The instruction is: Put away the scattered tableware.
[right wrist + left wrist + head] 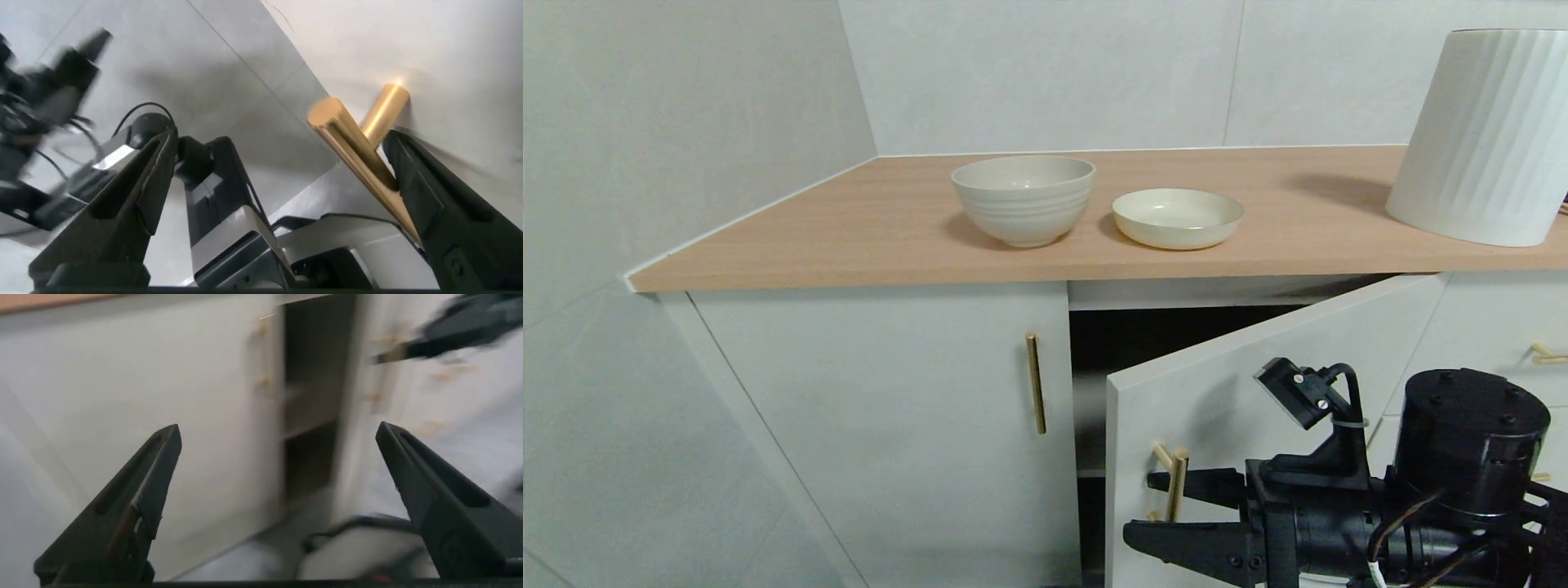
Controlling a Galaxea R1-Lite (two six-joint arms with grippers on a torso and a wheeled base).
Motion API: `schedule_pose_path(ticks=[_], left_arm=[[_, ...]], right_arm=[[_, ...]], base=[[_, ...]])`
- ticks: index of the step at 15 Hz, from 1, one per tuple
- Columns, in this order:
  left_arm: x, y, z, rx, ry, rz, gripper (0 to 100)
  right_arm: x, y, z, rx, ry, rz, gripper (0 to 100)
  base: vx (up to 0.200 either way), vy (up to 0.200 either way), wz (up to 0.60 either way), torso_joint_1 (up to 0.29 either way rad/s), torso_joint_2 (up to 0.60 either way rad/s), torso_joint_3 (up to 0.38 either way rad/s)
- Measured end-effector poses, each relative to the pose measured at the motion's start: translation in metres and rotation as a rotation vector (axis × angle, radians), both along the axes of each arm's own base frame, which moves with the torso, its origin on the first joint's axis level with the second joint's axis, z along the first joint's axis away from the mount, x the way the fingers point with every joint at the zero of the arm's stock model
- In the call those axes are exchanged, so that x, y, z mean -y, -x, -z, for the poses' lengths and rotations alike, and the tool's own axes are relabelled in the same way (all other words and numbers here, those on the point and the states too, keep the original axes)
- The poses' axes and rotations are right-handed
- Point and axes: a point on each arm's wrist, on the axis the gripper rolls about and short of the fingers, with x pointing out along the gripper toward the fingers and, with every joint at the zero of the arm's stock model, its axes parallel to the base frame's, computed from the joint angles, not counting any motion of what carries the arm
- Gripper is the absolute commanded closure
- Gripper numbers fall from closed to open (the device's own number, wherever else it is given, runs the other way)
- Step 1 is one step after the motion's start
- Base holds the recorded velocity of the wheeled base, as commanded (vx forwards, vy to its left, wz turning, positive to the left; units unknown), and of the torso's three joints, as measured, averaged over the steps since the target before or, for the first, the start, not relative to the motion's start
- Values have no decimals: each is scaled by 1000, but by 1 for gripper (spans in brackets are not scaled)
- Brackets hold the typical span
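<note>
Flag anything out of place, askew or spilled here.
One cupboard door hangs partly open, the open right gripper at its brass handle; the neighbouring door is shut. The bowl and dish sit upright on the counter, nothing spilled or broken.

Glossy bowl (1023, 198) — matt wooden countertop (849, 237)

White ribbed container (1482, 135) stands at the counter's (849, 237) right end; pale tiled wall (1045, 73) behind, brass drawer handle (1547, 354) below it
</note>
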Motion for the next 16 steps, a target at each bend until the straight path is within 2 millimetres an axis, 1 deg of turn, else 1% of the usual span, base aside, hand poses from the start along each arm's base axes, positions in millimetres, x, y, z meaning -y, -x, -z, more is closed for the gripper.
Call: schedule_pose_path(ticks=[2,4,5,7,9,11,12,14,16], left_arm=[[2,-18,-35,-64,2,122,0],[4,-44,-63,-134,8,246,0],[6,-61,-73,-172,12,307,0],[13,-96,-79,-244,13,405,0],[23,-127,-74,-296,11,472,0],[33,-158,-55,-347,8,513,0],[38,-170,-44,-362,6,526,0],[46,-185,-20,-423,2,543,0],[52,-194,-4,-499,-3,558,0]], right_arm=[[0,0,-2,13,-12,0,0],[0,0,-2,16,-15,0,0],[0,0,-2,16,-15,0,0],[0,0,-2,18,-15,-1,0],[0,0,-2,18,-15,0,0],[0,0,-2,18,-14,-1,0],[0,1,-2,18,-14,-2,0],[0,1,-2,17,-14,-2,0],[0,1,-1,16,-13,-2,0]], base=[[0,0,0,0,0,0],[0,0,0,0,0,0],[0,0,0,0,0,0],[0,0,0,0,0,0],[0,0,0,0,0,0],[0,0,0,0,0,0],[0,0,0,0,0,0],[0,0,0,0,0,0],[0,0,0,0,0,0]])
